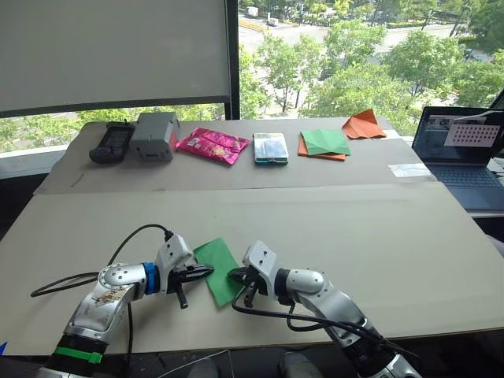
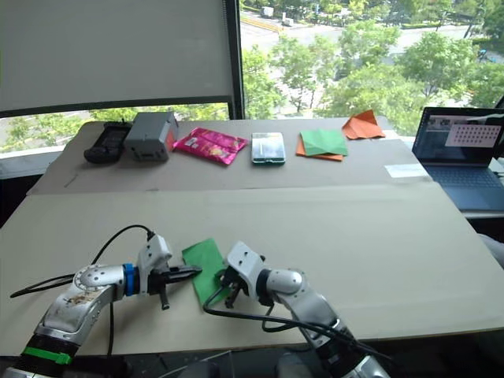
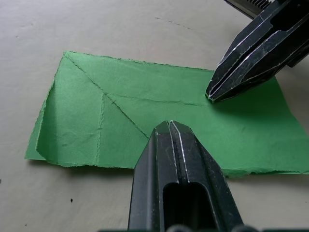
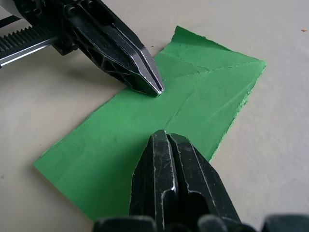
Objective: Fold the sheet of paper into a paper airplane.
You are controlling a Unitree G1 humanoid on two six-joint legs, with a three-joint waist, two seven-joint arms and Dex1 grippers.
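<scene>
Green paper lies flat on the near part of the table [image 1: 378, 236]: the sheet of paper [image 1: 218, 270], folded to an elongated strip with visible creases, sits between the two grippers. The left gripper [image 1: 206, 270] and the right gripper [image 1: 233, 275] each have fingers pressed together, holding nothing, tips resting on the sheet from opposite sides. Risk: with closed tips merely pushing, the thin sheet could slide or buckle, skewing the next crease. Its long axis runs from the near edge away toward the window, tilted slightly leftward. Farther back lie a green-and-orange paper stack [image 1: 324, 144] and a laptop [image 1: 461, 150].
</scene>
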